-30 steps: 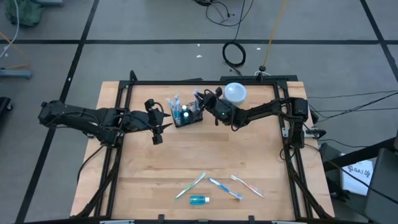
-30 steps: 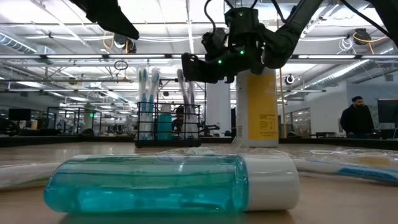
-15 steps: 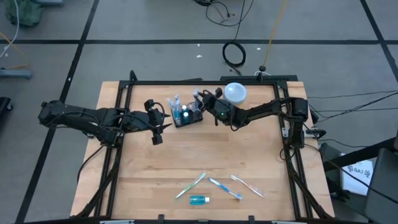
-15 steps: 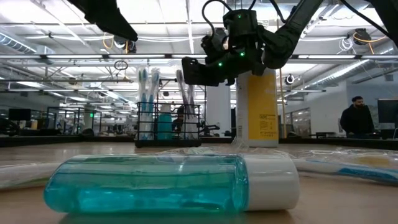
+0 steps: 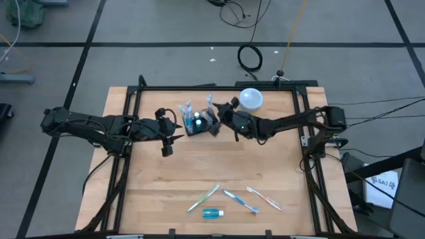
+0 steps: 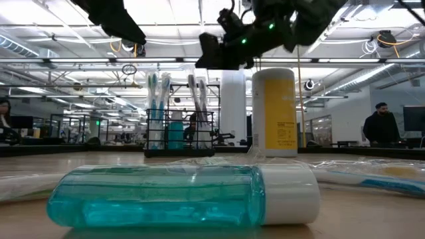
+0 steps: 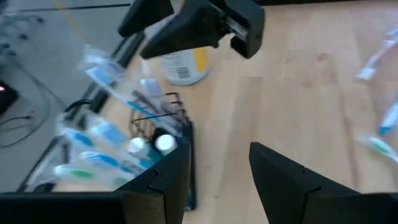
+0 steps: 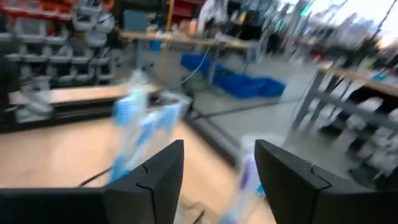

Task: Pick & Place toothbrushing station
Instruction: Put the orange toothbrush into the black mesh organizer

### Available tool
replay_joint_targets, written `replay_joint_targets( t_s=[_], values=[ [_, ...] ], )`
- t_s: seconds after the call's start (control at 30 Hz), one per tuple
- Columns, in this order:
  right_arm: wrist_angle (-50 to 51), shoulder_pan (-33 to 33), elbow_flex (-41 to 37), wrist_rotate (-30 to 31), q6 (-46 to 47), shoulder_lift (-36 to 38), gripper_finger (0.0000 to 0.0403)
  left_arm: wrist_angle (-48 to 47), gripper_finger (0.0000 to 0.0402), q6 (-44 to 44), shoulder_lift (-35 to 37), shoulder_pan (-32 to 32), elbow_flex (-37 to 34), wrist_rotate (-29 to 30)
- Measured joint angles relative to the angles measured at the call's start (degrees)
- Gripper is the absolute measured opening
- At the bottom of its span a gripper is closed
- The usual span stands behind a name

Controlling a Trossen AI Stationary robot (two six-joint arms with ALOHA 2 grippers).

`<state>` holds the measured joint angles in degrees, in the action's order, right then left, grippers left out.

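Observation:
The toothbrushing station (image 5: 197, 123), a small black slatted rack, stands on the far middle of the table with several wrapped toothbrushes (image 6: 154, 96) upright in it. My right gripper (image 5: 214, 122) hovers open just above the rack's right end (image 6: 211, 54), with blurred wrapped brushes showing past its fingers (image 8: 217, 180). My left gripper (image 5: 167, 138) waits open to the left of the station, which shows beyond its fingers (image 7: 163, 134).
A tall container with a white lid (image 5: 251, 99) stands right of the station. Near the front edge lie three wrapped toothbrushes (image 5: 204, 197), (image 5: 240, 201), (image 5: 263, 197) and a small blue bottle (image 5: 212, 213). A person (image 6: 382, 126) stands far behind the table.
My right gripper has risen from the top of the brushes in the station and come a little toward the table's near edge. The brushes stay standing in the rack. My left arm has kept still.

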<state>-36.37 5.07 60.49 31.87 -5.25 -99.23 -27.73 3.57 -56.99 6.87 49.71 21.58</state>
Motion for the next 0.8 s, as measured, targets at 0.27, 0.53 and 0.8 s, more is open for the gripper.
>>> replay_joint_targets(
  t_s=[0.27,0.53,0.8],
  values=[
    [31.8,-8.5,0.0,-0.6,15.0,9.1,0.0184,-0.7,0.0173,1.8,0.0,1.3,0.0,-5.1],
    [48.7,-18.6,0.0,-13.8,32.0,14.0,0.0174,-0.7,0.0173,2.8,0.0,3.0,0.0,-5.1],
    [67.8,-29.3,-0.1,-22.8,51.5,11.8,0.0173,-0.6,0.0173,3.1,0.0,3.0,0.0,-5.1]
  ],
)
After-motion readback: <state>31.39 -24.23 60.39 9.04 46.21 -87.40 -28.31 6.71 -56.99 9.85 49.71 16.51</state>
